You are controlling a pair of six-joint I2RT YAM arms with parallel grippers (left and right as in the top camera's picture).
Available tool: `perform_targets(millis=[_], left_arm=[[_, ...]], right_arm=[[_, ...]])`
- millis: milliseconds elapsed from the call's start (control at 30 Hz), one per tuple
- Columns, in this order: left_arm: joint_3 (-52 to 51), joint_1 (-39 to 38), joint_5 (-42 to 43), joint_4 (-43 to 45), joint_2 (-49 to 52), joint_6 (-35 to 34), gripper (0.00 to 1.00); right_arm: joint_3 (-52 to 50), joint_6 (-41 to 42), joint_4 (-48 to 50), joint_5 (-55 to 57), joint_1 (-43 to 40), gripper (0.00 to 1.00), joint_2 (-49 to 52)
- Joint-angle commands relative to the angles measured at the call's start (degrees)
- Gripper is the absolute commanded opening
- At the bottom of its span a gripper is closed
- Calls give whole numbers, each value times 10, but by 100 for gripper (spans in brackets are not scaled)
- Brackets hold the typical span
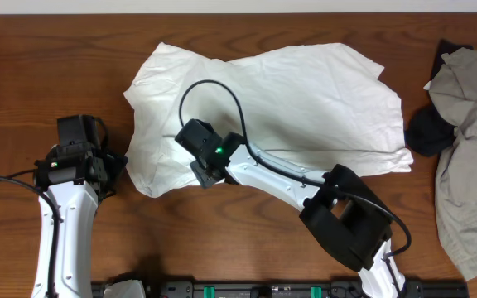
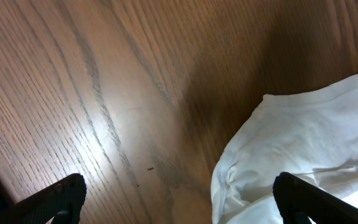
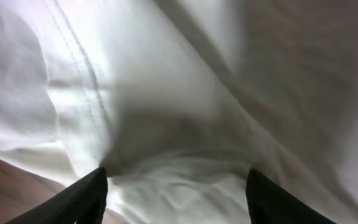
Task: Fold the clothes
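Off the left edge of the crumpled white cotton T-shirt (image 1: 288, 99) I have the left gripper (image 1: 113, 170) just beside the cloth but apart from it, its jaws spread wide and grasping nothing. Its wrist view shows bare brown wooden table (image 2: 104, 93) under it and the shirt's rounded hem to its right. There is open wood to the left of the shirt and above the left arm. The shirt itself lies spread and wrinkled across the middle of the table, its far edge near the table's back edge. On the shirt's near edge, left of its middle, sits the right gripper (image 1: 208, 172); in its wrist view the black fingers (image 3: 82, 199) stand well apart with a stitched fold bunched between them, not clenched on it. Right of the shirt, a narrow strip of wood separates it from a black cloth (image 1: 427, 132) and a rumpled grey-beige garment (image 1: 470, 174) at the table's right edge.
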Motion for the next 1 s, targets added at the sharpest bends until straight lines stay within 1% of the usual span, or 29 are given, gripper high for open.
perform_targets(millis=[0,267,433,633,833,967], left_arm=[[-3,3,-13,-2,1,3,98],[-3,3,-13,-2,1,3,98],[-3,3,-13,-2,1,3,98],[-3,3,-13,-2,1,3,98],[-3,3,-13,-2,1,3,98],[-3,3,-13,-2,1,3,98]], right_arm=[[11,-81,0,30,10,68,7],[28,-111,-1,49,48,68,7],[37,-113,-1,49,72,68,7],[37,-113,-2,71,70,67,7],[37,-118,0,70,59,63,8],[37,-123,6,70,56,63,15]])
